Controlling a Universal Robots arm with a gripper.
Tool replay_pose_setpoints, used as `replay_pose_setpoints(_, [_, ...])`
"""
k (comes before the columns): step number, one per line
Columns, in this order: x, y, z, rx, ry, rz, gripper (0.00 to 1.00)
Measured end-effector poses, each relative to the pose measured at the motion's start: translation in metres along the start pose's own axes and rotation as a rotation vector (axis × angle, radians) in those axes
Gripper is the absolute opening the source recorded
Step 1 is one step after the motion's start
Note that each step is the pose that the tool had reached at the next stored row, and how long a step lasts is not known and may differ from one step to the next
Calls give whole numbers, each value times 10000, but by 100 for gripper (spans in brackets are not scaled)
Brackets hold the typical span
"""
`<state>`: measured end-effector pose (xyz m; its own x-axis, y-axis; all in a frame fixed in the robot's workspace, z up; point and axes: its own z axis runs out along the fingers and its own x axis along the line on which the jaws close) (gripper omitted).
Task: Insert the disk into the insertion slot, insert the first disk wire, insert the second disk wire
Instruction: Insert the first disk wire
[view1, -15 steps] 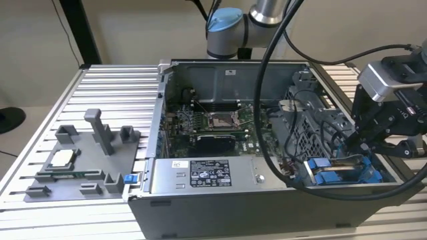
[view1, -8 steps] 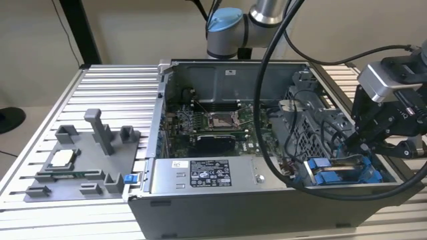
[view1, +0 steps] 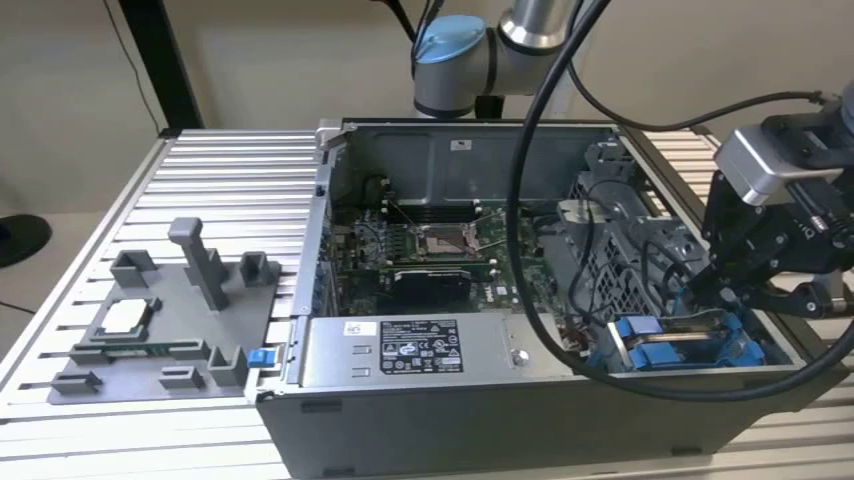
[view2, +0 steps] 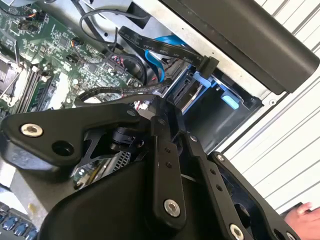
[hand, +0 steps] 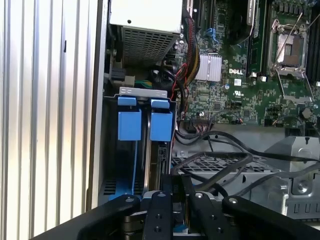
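Computer case (view1: 534, 420) stands open on the slatted table (view1: 227, 160). A grey fixture (view1: 160, 330) lies on the table at the exterior view's left.

The insertion slot (view1: 683, 345) is in the near corner of the case at the exterior view's right, beside the power supply (view1: 407, 352). Its blue rails and tabs are visible in the first wrist view (hand: 129, 125).

The gripper (view1: 747, 298) hangs directly over that slot, tilted down into it. In both wrist views it points along the bay (hand: 177, 195) (view2: 167, 112).

The disk (view2: 187, 97) stands on edge in the slot, with its blue carrier beside it and its silver face partly exposed. How deep it sits cannot be told.

The fingers (hand: 158, 210) are drawn close together beside the disk at the bay's edge, apparently clamped on a cable end.

A black flat cable (view2: 165, 47) with its connector lies loose above the bay, apart from the disk. The motherboard (view1: 427, 250) occupies the case floor to the left.

A person's hand (view2: 306, 210) rests on the table outside the case.
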<state>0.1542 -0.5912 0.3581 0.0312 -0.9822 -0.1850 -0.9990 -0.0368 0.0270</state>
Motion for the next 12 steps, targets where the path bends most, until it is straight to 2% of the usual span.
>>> replay_pose_setpoints(4, [6, -6, 29, -75, -5, 90, 0])
replay_pose_setpoints(9, [13, -20, 53, -88, -10, 269, 0])
replay_pose_setpoints(12, [19, -22, 61, -135, -18, 413, 0])
